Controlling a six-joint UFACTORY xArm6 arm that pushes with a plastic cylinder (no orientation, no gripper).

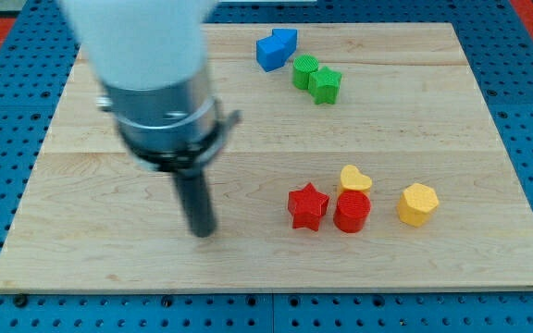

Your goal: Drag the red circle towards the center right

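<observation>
No claw here, just my tip (pixel 202 231) down on the tabletop (pixel 109 139), lower-left of centre. The red circle (pixel 352 212) sits lower right, touching the red star (pixel 307 206) and yellow heart (pixel 354 178). Looks light, rigid, slide-prone: push its left flank.

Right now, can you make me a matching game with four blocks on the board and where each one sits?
Blocks:
1. red star
2. yellow heart
3. yellow hexagon
4. red circle

Places:
A. farthest toward the view's right
B. just above the red circle
C. between the red star and the yellow hexagon
D. nearest my tip

Pairs: 1-D, 2-B, 3-A, 4-C
</observation>
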